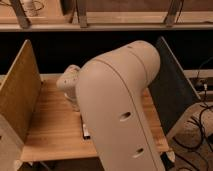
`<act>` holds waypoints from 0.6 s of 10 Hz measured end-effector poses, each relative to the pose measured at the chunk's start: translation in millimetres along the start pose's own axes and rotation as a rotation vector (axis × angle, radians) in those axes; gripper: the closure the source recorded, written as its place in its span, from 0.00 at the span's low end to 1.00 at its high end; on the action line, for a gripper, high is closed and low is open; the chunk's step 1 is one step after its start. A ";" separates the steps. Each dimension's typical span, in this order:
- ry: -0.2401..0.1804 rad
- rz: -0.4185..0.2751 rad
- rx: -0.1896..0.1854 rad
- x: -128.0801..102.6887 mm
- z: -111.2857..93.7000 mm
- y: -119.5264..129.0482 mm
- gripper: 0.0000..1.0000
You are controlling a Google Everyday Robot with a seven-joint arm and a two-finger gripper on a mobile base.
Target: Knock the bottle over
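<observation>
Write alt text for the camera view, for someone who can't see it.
A large white robot arm fills the middle, reaching over a wooden table between a tan side panel and a dark one. Its tool peeks out just left of the arm, which hides the bottle.

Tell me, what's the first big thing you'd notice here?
The robot's huge white arm fills the middle, bending down over the wooden table. Its gripper end hangs low at the table's back middle, hiding the bottle. A tall wooden board stands on the left, a dark panel on the right.
</observation>
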 end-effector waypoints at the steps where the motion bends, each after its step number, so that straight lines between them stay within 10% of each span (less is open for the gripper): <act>1: -0.023 -0.025 0.001 -8.5 -0.9 0.8 1.00; 6: -0.091 0.032 0.081 8.3 -31.4 -42.0 1.00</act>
